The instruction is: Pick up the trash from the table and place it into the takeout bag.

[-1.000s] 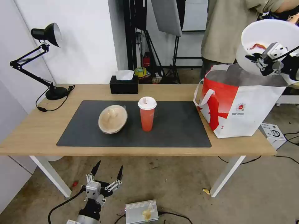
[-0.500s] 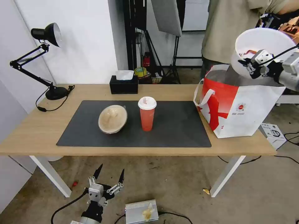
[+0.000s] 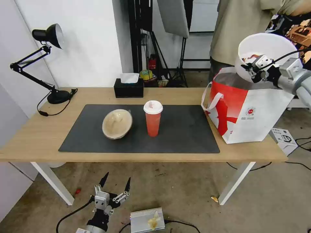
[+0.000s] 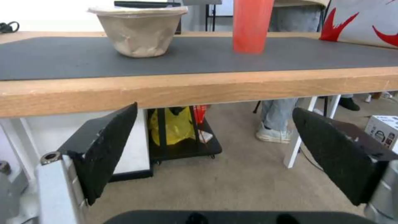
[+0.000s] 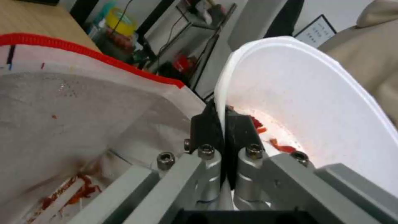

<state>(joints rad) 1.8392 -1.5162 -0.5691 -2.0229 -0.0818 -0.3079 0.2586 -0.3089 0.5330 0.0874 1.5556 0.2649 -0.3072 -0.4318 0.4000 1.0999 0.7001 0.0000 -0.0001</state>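
Note:
My right gripper point(image 3: 250, 69) point(image 5: 222, 123) is shut on the rim of the wide white bowl point(image 3: 264, 48) point(image 5: 315, 102) with red scraps, holding it tilted above the open mouth of the takeout bag point(image 3: 249, 110) point(image 5: 83, 102) at the table's right end. On the dark mat stand the beige bowl with clear lid point(image 3: 117, 123) point(image 4: 140, 29) and the tall red drink cup point(image 3: 153, 118) point(image 4: 252, 25). My left gripper point(image 3: 116, 186) point(image 4: 215, 149) hangs open in front of the table's front edge point(image 4: 199, 90), at about table-top height.
A black tissue box point(image 3: 128, 86) and a black desk lamp point(image 3: 48, 61) stand at the back of the table point(image 3: 39, 136). A person in beige stands behind the bag. A small white carton point(image 3: 284, 139) and a grey box point(image 3: 147, 220) lie on the floor.
My right gripper has carried the white bowl leftward and a little down, over the bag's opening. The left gripper has drifted slightly right and lower.

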